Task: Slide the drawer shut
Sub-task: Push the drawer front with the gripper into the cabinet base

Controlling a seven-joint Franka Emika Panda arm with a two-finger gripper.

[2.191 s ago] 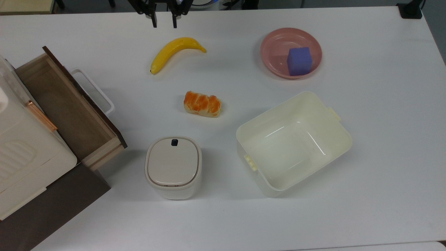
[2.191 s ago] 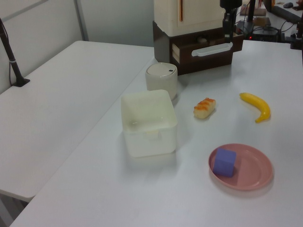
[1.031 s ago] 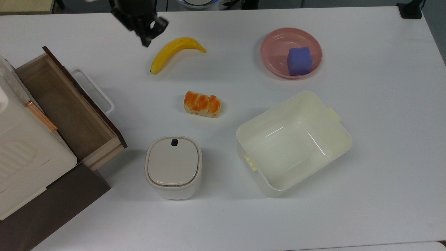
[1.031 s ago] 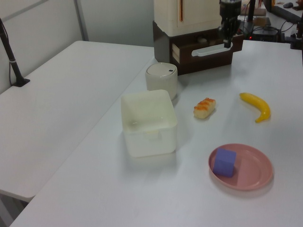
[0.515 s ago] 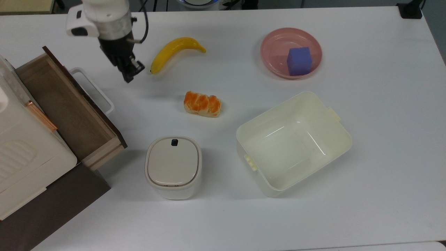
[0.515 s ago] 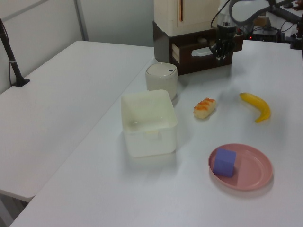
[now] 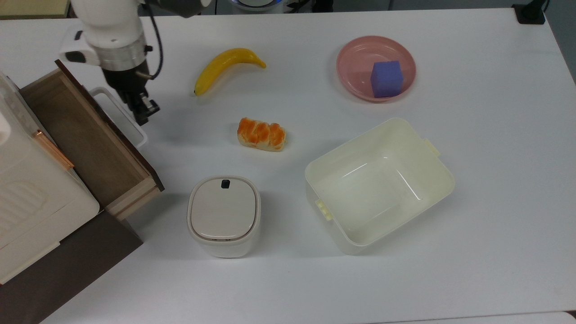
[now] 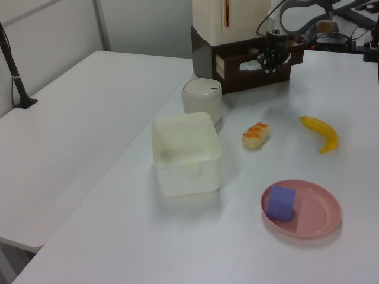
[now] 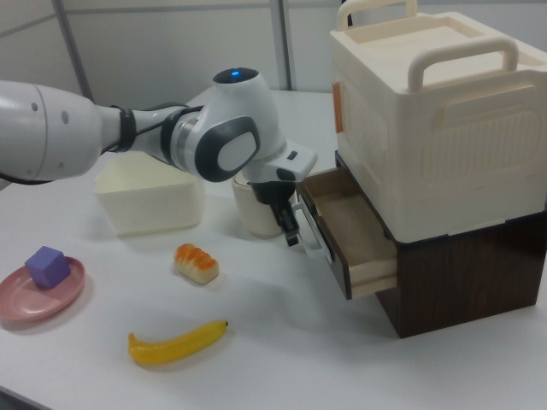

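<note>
The drawer point(image 7: 85, 135) stands pulled out of the dark cabinet at the top view's left. It is a light wooden box with a dark brown front panel and nothing inside. Its white loop handle point(image 7: 138, 127) sticks out toward the table. My gripper point(image 7: 143, 113) is shut with nothing in it, and its tip hangs just outside the handle's outer bar. In the right view the gripper point(image 9: 291, 231) points down right in front of the handle point(image 9: 313, 232) and the open drawer point(image 9: 346, 231). In the left view the gripper point(image 8: 270, 65) hangs before the drawer front point(image 8: 251, 64).
On the white table lie a banana point(image 7: 227, 65) and a bread roll point(image 7: 262, 134). A pink plate point(image 7: 355, 49) holds a purple cube point(image 7: 386, 78). A cream tub point(image 7: 441, 180) and a lidded white bin point(image 7: 223, 215) stand nearer. A cream box point(image 7: 27, 198) sits on the cabinet.
The gripper has come from the top view's upper edge down and left, past the banana, to the drawer handle. Its fingers, apart at first, are now together. The drawer has not moved.
</note>
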